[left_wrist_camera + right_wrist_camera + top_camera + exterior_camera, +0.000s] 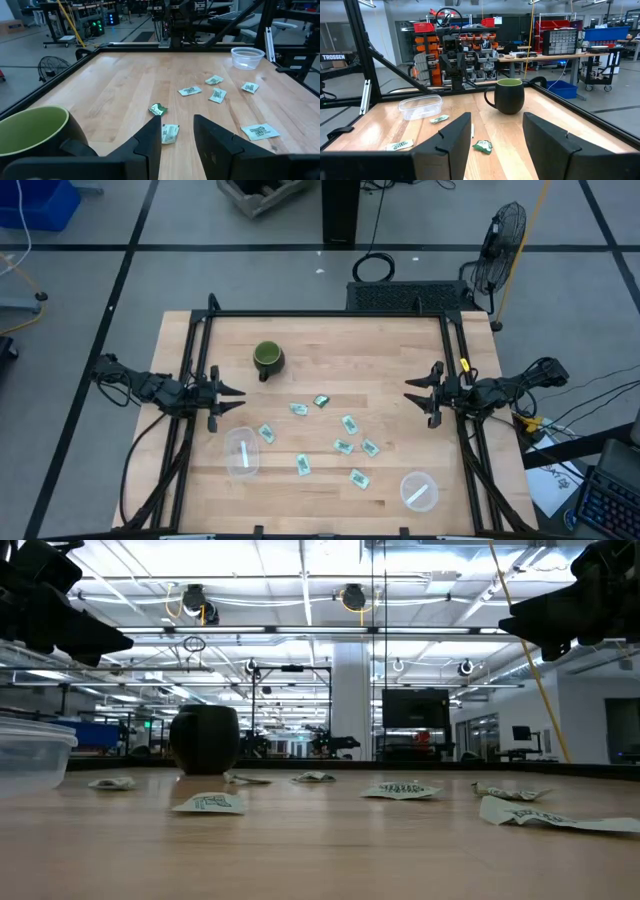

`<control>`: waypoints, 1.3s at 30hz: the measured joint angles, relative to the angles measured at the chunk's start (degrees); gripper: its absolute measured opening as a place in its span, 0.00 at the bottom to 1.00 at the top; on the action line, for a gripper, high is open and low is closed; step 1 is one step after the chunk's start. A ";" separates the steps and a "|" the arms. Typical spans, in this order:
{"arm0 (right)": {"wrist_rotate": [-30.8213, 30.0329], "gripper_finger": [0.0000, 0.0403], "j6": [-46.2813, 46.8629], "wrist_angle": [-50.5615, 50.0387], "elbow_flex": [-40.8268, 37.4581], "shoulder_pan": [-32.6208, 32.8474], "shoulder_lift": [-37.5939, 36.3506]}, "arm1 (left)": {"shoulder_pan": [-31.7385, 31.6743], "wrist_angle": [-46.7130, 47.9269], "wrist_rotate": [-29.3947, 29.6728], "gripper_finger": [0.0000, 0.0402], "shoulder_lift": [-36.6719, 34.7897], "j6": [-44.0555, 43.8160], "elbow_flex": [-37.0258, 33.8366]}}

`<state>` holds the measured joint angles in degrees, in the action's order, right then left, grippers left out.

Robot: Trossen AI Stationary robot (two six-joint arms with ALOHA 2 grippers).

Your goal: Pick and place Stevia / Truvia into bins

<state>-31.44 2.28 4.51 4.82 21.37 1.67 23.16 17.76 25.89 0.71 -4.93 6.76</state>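
Several pale green and white Stevia packets (343, 446) lie flat and scattered on the middle of the wooden table, also seen in the left wrist view (190, 91) and the low view (400, 790). One clear bin (241, 452) stands near the left front, the other bin (419, 490) at the right front. My left gripper (235, 393) hovers open at the table's left side, fingers pointing right, with one packet (170, 133) just ahead of it. My right gripper (410, 392) hovers open at the right side, pointing left, with a packet (482, 146) ahead of it.
A dark green mug (267, 358) stands upright toward the far left of the table, close to my left gripper (177, 135). A black frame (330, 313) runs around the table's edges. Bare wood lies between the packets and the far edge.
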 joint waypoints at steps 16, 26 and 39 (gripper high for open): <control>-3.66 0.42 20.71 2.65 0.04 0.00 0.01 | -0.13 -6.85 11.23 0.29 -0.02 -3.80 -0.02; 1.07 0.42 18.47 17.35 -0.26 0.02 4.79 | -0.14 -18.72 10.70 0.29 0.29 -2.06 -0.40; 9.23 0.42 -6.70 31.90 11.48 12.53 50.48 | -0.15 -22.57 7.17 0.29 0.94 7.82 -1.46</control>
<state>-22.22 -4.42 36.41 16.30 33.90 52.15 23.00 -4.81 33.06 1.65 2.89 5.30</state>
